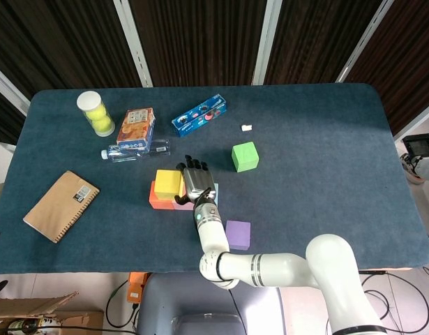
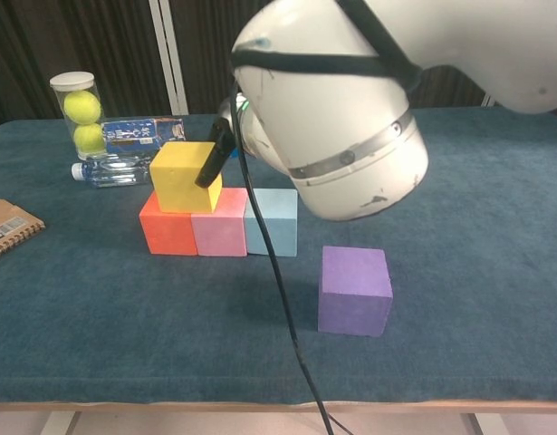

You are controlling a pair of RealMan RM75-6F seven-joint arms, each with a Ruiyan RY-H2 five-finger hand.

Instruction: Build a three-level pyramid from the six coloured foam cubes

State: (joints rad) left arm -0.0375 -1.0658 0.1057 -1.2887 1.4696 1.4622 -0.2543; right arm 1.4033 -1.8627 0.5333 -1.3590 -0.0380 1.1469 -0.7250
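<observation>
Three cubes form a row on the table: orange-red (image 2: 169,227), pink (image 2: 220,235) and light blue (image 2: 271,222). A yellow cube (image 2: 181,177) sits on top, over the orange-red and pink ones. My right hand (image 1: 197,181) hovers over the row with its fingers spread. One dark fingertip (image 2: 212,165) lies against the yellow cube's right side. The purple cube (image 1: 237,234) stands alone nearer the front edge, and the green cube (image 1: 245,155) sits farther back on the right. In the chest view my arm hides the green cube. My left hand just shows at the far left edge of the head view.
Along the back left stand a tube of tennis balls (image 1: 95,113), a snack box (image 1: 137,128), a lying water bottle (image 1: 134,151) and a blue packet (image 1: 199,115). A brown notebook (image 1: 61,205) lies at the left. A small white scrap (image 1: 247,128) is near the green cube.
</observation>
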